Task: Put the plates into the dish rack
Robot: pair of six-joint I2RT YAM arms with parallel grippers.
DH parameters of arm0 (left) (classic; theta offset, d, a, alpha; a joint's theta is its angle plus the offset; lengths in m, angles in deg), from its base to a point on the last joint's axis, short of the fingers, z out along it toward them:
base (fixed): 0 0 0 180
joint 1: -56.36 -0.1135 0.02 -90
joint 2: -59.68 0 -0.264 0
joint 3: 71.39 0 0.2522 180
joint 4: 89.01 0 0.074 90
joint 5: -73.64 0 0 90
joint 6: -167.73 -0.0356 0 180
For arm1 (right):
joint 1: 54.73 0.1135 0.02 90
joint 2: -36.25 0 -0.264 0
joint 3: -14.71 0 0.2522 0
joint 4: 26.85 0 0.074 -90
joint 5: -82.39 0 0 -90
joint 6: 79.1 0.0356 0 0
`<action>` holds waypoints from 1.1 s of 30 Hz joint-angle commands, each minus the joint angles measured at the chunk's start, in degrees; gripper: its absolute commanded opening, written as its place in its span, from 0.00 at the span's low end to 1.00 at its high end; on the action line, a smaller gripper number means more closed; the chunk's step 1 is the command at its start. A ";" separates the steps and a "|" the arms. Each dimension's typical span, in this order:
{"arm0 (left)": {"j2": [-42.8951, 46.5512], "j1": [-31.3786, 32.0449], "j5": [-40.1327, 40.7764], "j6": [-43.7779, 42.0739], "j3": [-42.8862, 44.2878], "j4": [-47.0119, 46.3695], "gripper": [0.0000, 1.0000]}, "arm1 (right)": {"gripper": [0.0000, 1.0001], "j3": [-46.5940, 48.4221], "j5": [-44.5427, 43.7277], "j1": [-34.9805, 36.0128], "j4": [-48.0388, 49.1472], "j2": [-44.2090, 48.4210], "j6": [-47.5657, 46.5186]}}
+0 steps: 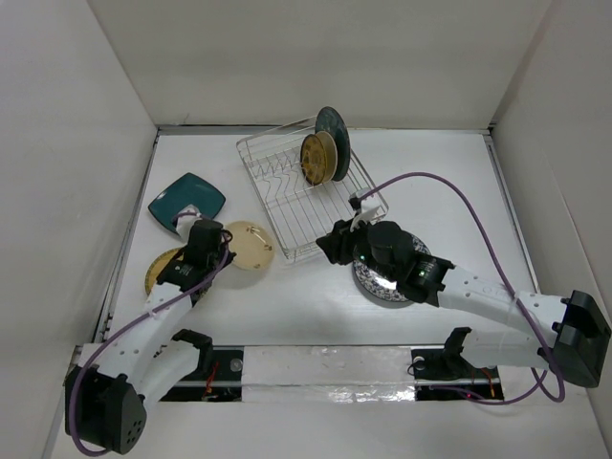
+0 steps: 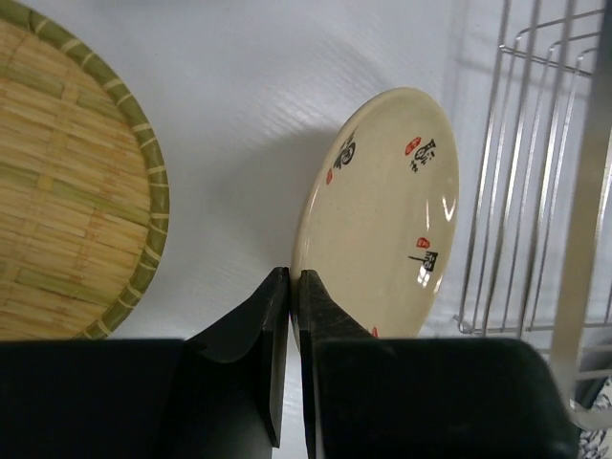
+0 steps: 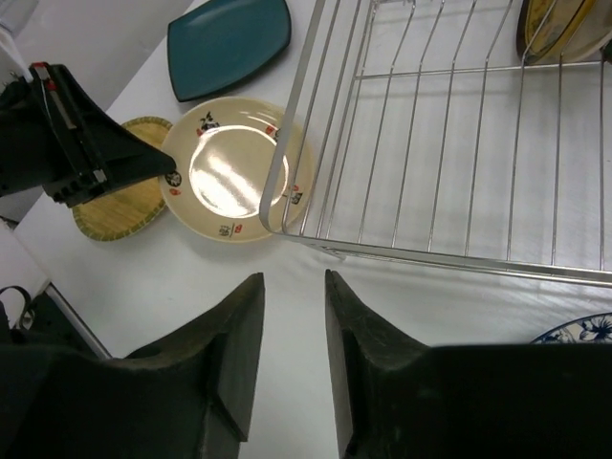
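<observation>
The silver wire dish rack (image 1: pixel 287 196) holds a gold-brown plate (image 1: pixel 318 158) and a dark teal round plate (image 1: pixel 334 129) upright at its far end. My left gripper (image 1: pixel 226 251) is shut on the near rim of the small cream plate (image 2: pixel 382 206), which lies just left of the rack's corner (image 3: pixel 273 206). A yellowish woven plate (image 1: pixel 159 273) and a teal rounded-square plate (image 1: pixel 188 200) lie further left. My right gripper (image 3: pixel 295 279) is open and empty over bare table before the rack. The blue-and-white plate (image 1: pixel 375 284) lies under the right arm.
White walls enclose the table on the left, back and right. The rack's front rim (image 3: pixel 459 256) runs just ahead of my right fingertips. The woven plate (image 2: pixel 67 182) lies close to the left of the left gripper.
</observation>
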 commanded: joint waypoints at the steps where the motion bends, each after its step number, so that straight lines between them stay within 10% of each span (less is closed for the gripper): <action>1: 2.26 0.19 -1.33 -4.78 6.27 4.14 0.00 | 0.44 0.12 2.00 0.53 3.05 1.92 -0.79; 10: 9.38 0.19 -1.68 -7.17 11.55 8.98 0.00 | 0.74 -0.32 11.31 0.53 7.71 1.93 -2.02; 33: 18.79 0.19 -16.34 -14.99 19.13 3.10 0.00 | 0.90 16.46 13.51 -2.19 9.91 -17.05 3.34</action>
